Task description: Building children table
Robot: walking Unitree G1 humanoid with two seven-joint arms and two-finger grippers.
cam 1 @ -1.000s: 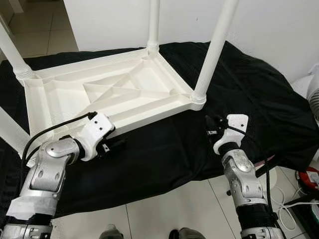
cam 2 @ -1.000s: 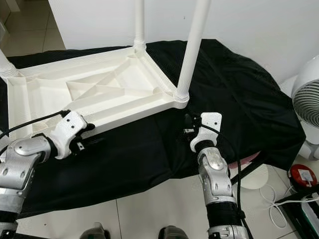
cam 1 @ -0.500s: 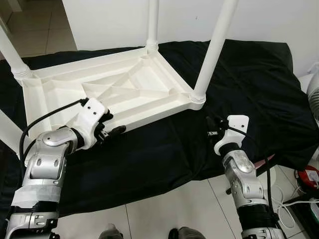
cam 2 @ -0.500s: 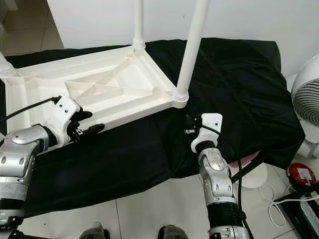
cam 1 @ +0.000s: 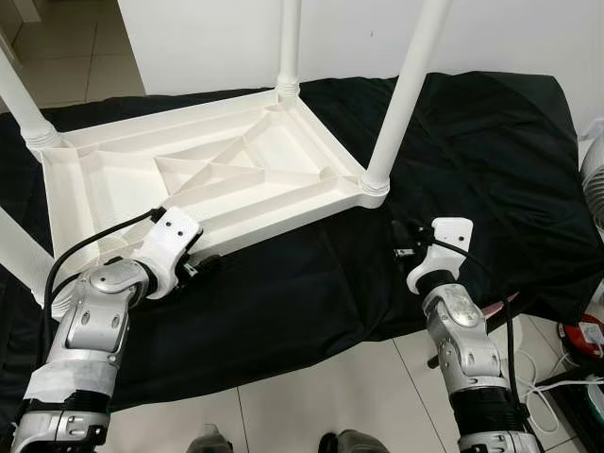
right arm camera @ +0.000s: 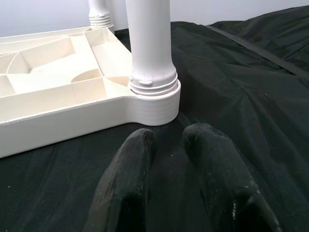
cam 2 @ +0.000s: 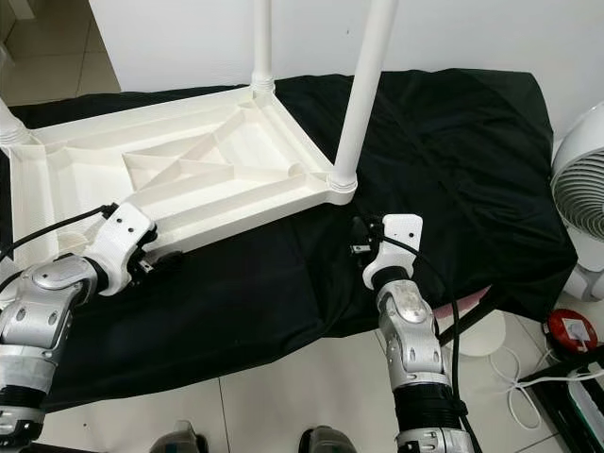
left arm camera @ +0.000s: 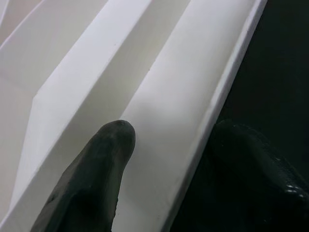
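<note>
So the white plastic kids' table (cam 1: 217, 179) is lying upside down on a black cloth (cam 1: 453, 160) that covers a low surface, ribbed underside facing up and the legs sticking straight up. The near right leg (cam 1: 404, 94) is seated in its corner socket, and another leg (cam 1: 288, 47) stands at the far corner behind it.

The left gripper (cam 1: 200, 265) is at the near long edge of the table frame. In the left wrist view its fingers are spread apart with the rim between them: one finger (left arm camera: 96, 179) sits on the inner white side of the edge, the other is on the outside over the black cloth. It looks like it's straddling the rim, but I can't tell if it's actually squeezing it.

The right gripper (right arm camera: 171, 140) hovers just above the cloth, near the corner with the near right leg, pointing at it but not touching. Its two fingers are only slightly apart, holding nothing.

There's a white fan (cam 2: 580, 198) off to the right on the tiled floor (cam 1: 311, 396).
</note>
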